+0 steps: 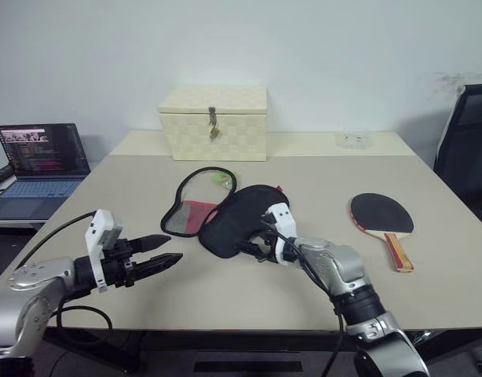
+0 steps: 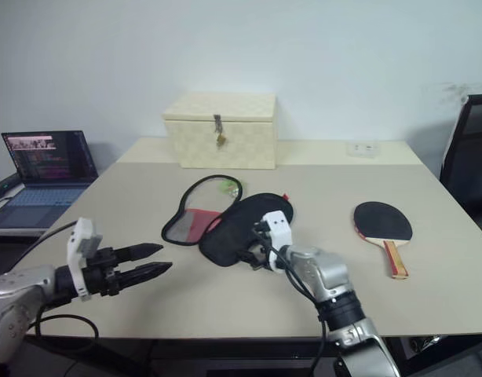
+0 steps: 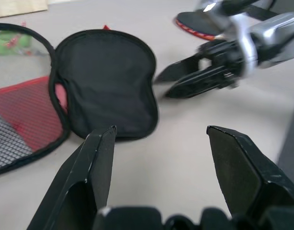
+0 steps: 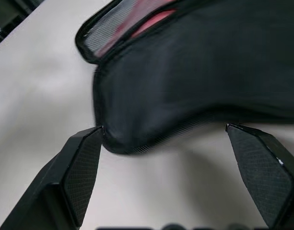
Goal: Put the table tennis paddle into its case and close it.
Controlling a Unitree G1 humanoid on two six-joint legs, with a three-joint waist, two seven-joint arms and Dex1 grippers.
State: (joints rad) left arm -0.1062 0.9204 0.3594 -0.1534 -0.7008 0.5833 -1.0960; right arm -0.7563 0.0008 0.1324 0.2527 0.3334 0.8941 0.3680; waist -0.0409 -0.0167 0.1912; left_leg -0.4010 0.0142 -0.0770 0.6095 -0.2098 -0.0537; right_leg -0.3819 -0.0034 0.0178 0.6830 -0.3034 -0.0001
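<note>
The case lies unzipped in the middle of the table, its black fabric half [image 1: 239, 216] nearer me and its red mesh half [image 1: 192, 212] spread to the left. The table tennis paddle [image 1: 382, 214] rests black face up on the right, handle towards me, apart from the case. My right gripper [image 1: 253, 250] is open at the black half's near edge, and the right wrist view shows its fingers [image 4: 82, 163] straddling that edge [image 4: 195, 72]. My left gripper [image 1: 176, 247] hovers open left of the case, pointing at it, holding nothing.
A cream woven latched box [image 1: 215, 122] stands at the back of the table [image 1: 225, 298]. A small clear item [image 1: 354, 140] sits at the back right. An open laptop [image 1: 41, 161] is on a lower surface to the left. A black chair [image 1: 470, 137] stands beyond the table's right edge.
</note>
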